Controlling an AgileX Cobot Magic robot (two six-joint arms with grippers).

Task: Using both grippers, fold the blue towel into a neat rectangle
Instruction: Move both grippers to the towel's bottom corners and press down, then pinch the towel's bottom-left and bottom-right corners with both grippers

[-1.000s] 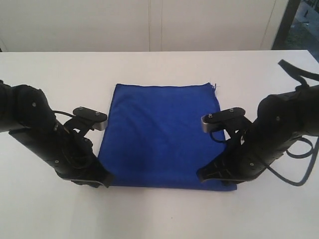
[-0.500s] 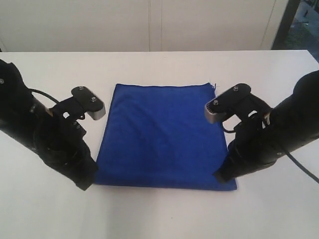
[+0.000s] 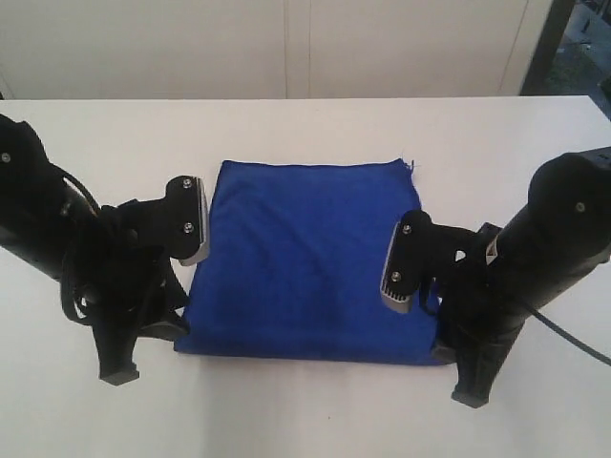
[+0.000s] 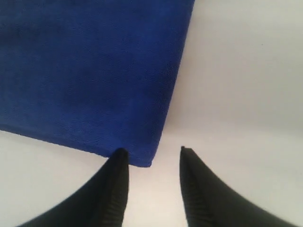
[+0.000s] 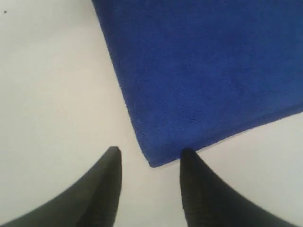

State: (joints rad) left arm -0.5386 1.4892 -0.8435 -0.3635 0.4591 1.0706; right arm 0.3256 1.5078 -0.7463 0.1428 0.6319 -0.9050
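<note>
L fingers: two black tapered pads, ribbed on the inner faces, standing well apart w/ nothing between them, so the L gripper is open and holds nothing. One near corner of the blue towel ends right at the gap, its tip just beside one fingertip; whether pad and cloth touch can't be told. R fingers: same form, likewise spread wide w/ nothing clamped, so the R gripper is open and empty. The other near corner of the towel points into its gap, just beside one fingertip. In both wrist views the rest of the field is bare white table. Ext. view: the towel lies flat as a rough rectangle at mid-table, between the two arms, w/ a loose thread at its far R corner. Both grippers point steeply down at the table by the towel's near edge, L just outside the near L corner, R at the near R corner, which the R arm partly hides. Whether the tips rest on the table can't be told. Above each gripper a grey block, L and R, faces inward over the cloth's side edges. Outward again sits the black L arm w/ looped cables, and a black cable trails from the R arm. A white panelled wall stands behind the table.
</note>
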